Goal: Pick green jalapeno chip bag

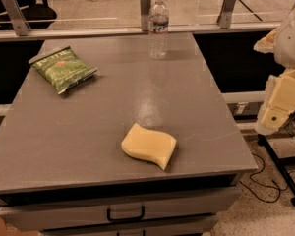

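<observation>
Camera view: green jalapeno chip bag (64, 69) lies flat at about 10 o'clock on the desk (88, 132), skewed, well apart from everything else, so it looks open to a top-down grab. Yellow sponge (148, 145) sits at 5 o'clock near the front edge. Water bottle (158, 28) stands upright at 12 o'clock by the back rail. End effector (280, 102) hangs off the desk at 3 o'clock, far from the bag, nothing seen in it; it is open. Count: one bag, one sponge, one bottle, two drawer handles (125, 214).
</observation>
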### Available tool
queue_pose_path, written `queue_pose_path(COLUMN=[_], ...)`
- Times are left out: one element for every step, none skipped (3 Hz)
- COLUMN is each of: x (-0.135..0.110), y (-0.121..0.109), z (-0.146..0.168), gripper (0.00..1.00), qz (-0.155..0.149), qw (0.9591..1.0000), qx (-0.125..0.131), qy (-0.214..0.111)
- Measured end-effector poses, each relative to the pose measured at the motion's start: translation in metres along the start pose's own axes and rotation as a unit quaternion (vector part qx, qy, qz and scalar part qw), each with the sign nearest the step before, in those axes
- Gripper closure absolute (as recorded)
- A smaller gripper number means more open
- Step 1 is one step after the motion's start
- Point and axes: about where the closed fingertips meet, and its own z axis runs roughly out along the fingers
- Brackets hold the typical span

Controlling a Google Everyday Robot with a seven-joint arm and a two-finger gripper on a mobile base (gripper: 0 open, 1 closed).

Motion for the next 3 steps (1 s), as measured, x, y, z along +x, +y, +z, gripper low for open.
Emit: queue_pose_path(x=[-0.047,-0.120,-0.199], y=[-0.007,-0.004,0.008], z=[0.034,0.077,0.098], gripper=[0.00,0.00,0.00], qz=[-0.035,-0.081,-0.112], qw=[0.9979,0.9898,0.9770], qx=[-0.021,-0.049,-0.069], qy=[-0.050,-0.107,-0.168])
